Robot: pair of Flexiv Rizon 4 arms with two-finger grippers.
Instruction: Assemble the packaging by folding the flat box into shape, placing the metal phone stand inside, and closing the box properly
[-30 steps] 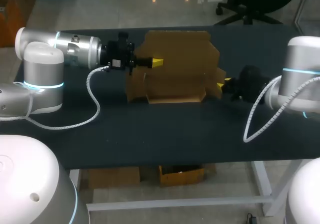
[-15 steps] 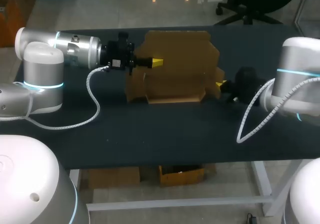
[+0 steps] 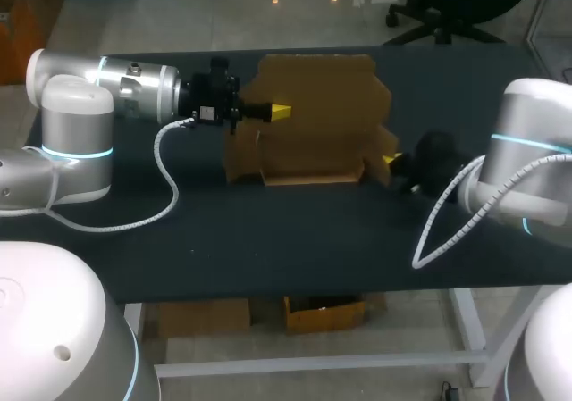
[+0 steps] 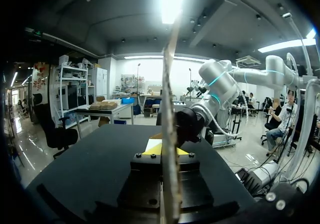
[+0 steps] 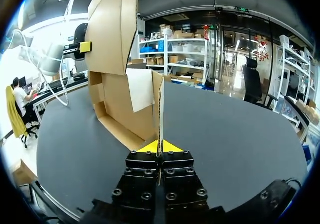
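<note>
The brown cardboard box (image 3: 313, 120) stands half-folded mid-table, its big back panel raised and a shallow tray part on the black tabletop. My left gripper (image 3: 279, 111) is shut on the raised panel's left edge; in the left wrist view that panel (image 4: 170, 109) runs edge-on between its yellow tips (image 4: 162, 148). My right gripper (image 3: 391, 160) is shut on the box's right side flap; the right wrist view shows this thin flap (image 5: 161, 109) pinched between its yellow tips (image 5: 161, 146), with the box (image 5: 120, 99) ahead. No metal phone stand is in view.
The black table (image 3: 295, 240) has bare surface in front of the box and to both sides. The left arm's cable (image 3: 165, 173) loops over the table at the left. The right arm's cable (image 3: 438, 222) hangs near the front right.
My right gripper has closed on the box's right flap, and the right arm has shifted slightly left and nearer. The left arm and the raised panel have stayed still.
</note>
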